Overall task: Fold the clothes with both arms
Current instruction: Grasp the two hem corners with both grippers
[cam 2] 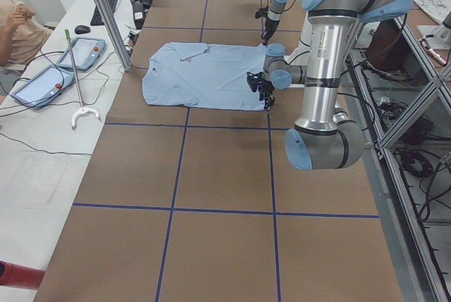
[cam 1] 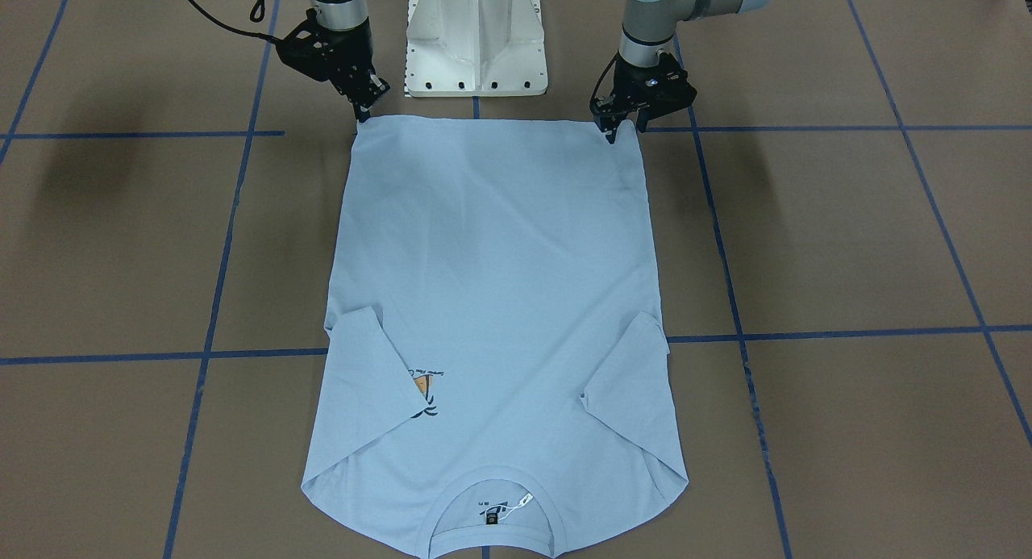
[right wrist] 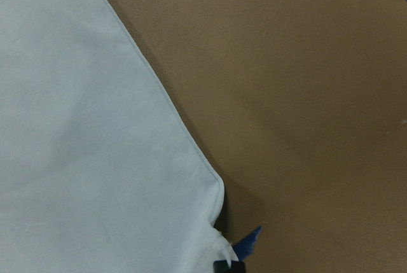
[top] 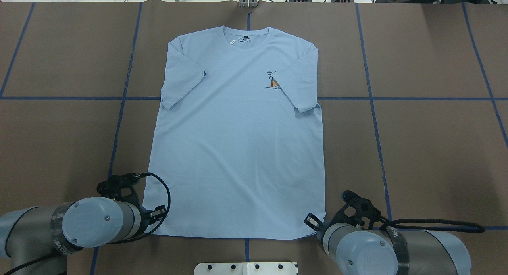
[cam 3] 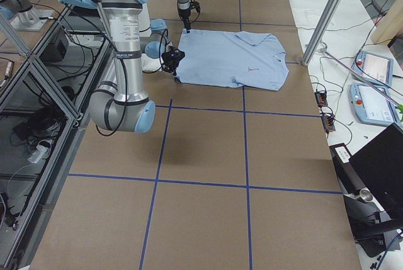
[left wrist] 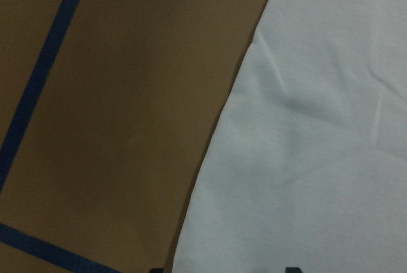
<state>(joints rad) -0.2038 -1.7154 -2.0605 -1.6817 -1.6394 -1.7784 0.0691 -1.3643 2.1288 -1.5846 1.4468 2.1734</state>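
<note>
While right gripper (cam 1: 364, 114) pinches one T-shirt (cam 1: 492, 285) hem corner, left gripper (cam 1: 626, 130) straddles the other, spread; likely next: clamp, lift both.

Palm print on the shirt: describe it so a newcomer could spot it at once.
On the brown table lies a light blue T-shirt. On its chest sits the palm print, small, orange and navy, its edge under one folded-in sleeve; the other sleeve covers plain cloth.

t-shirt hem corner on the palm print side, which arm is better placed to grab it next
Right. The right gripper is at that hem corner, on the same side of the T-shirt as the palm print; the left gripper is at the opposite corner, a full hem away.
</note>
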